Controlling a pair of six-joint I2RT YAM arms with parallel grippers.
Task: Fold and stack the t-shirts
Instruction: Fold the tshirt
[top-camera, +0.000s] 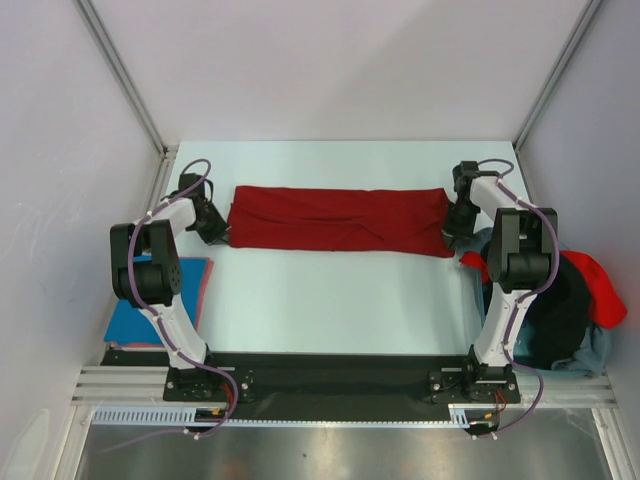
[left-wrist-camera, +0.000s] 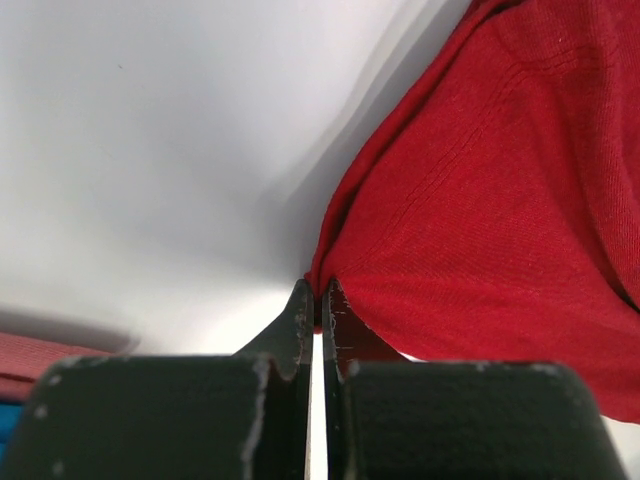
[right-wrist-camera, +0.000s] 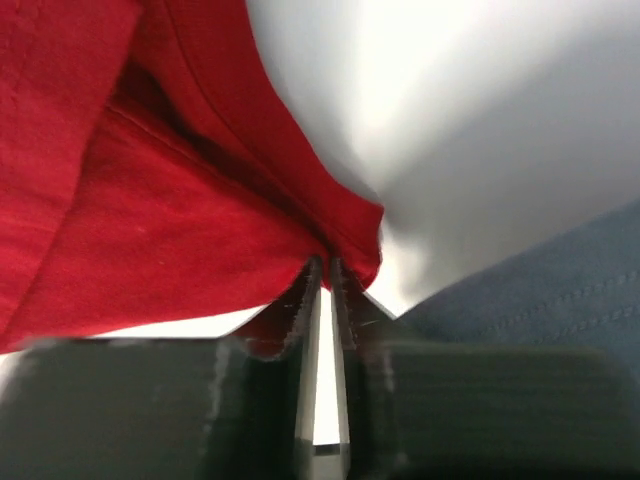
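left gripper (left-wrist-camera: 320, 300) pinched on red shirt (top-camera: 335, 220) corner | right gripper (right-wrist-camera: 325, 270) nipping opposite corner, thin bite | risk: shallow hold slips when lifted, skewing the fold

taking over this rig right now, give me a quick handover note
Grip: left end effector shut on the left end of the dark red t-shirt; right end effector shut on its right end.
The shirt lies folded into a long strip across the table.
Done: blue t-shirt folded flat at near left.
Left: finish this fold, stack it, then the pile at near right.
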